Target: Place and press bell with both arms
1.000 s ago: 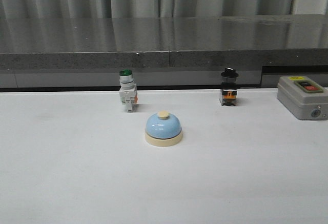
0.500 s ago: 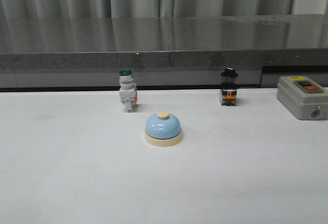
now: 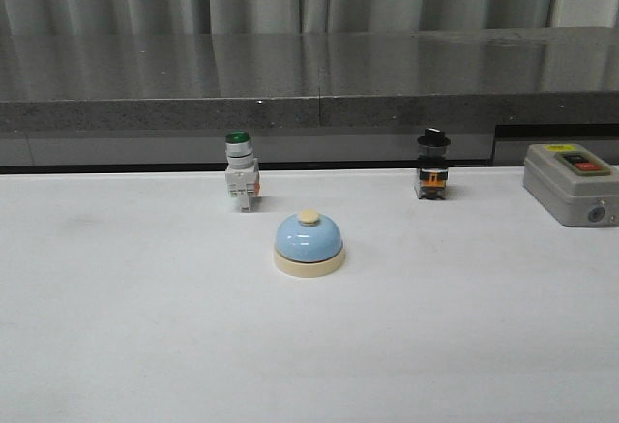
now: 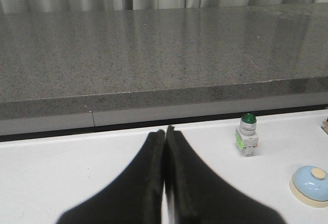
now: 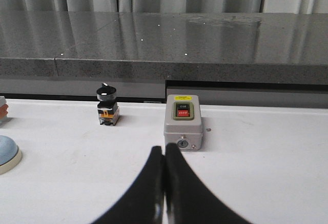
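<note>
White tabletop below a grey stone ledge: nothing has shifted over the last sec, so no reach has begun. Bell (image 3: pixel 309 244) sits untouched, well fwd of the left gripper (image 4: pixel 165 131) toward its right; right gripper (image 5: pixel 164 149) likewise idle, both w/ fingers pressed together. Grey box (image 5: pixel 182 121) just ahead of the right gripper reads "OFF" on red.

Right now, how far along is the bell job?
Nothing looks done. The bell sits untouched on the table, near the green switch. Nothing is in hand: left gripper and right gripper are shut, empty, away from it. Placing and pressing remain.
</note>
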You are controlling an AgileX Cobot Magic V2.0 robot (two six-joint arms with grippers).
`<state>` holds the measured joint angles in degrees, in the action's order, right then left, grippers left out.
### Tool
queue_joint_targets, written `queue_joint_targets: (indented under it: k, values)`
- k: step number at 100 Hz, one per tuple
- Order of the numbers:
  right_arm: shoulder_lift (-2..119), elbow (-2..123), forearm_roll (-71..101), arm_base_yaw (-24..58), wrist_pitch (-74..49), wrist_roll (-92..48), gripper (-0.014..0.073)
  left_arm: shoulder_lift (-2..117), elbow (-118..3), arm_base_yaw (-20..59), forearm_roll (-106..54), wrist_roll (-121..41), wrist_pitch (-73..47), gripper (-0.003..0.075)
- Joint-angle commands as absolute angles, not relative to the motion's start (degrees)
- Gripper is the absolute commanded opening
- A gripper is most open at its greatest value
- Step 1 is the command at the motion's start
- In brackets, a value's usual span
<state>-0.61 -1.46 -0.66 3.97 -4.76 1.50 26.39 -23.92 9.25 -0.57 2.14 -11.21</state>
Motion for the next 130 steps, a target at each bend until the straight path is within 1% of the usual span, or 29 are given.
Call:
queue_joint_targets:
  k: [1,21,41,69,87,112,130]
  values:
    - [-1.51,-0.7,-0.91,3.71,0.0,1.45,-0.006,23.56,-21.35,9.2,0.0,2.49,-2.4,-0.002]
    - [-1.51,-0.7,-0.91,3.71,0.0,1.45,-0.006,15.24,-9.98,9.2,0.0,2.49,6.56,-0.002]
    - [-1.51,-0.7,-0.91,3.71,0.0,1.45,-0.006,6.78,-3.21,8.89,0.0,2.49,6.8,-0.002]
    - [-1.51,-0.7,-0.91,3.71,0.0,1.45,-0.006,-2.09,1.46,8.89,1.13,2.49,6.58,-0.002]
    - [-1.51,-0.7,-0.91,3.71,0.0,1.45,-0.006,-1.94,2.42,7.97,1.36,2.49,5.29,-0.002]
    - [-1.51,-0.7,-0.91,3.71,0.0,1.45,-0.006,-1.94,2.42,4.75,1.36,2.49,4.98,-0.002]
    - [-1.51,-0.7,-0.91,3.71,0.0,1.45,-0.006,-1.94,2.42,4.35,1.36,2.49,4.98,-0.002]
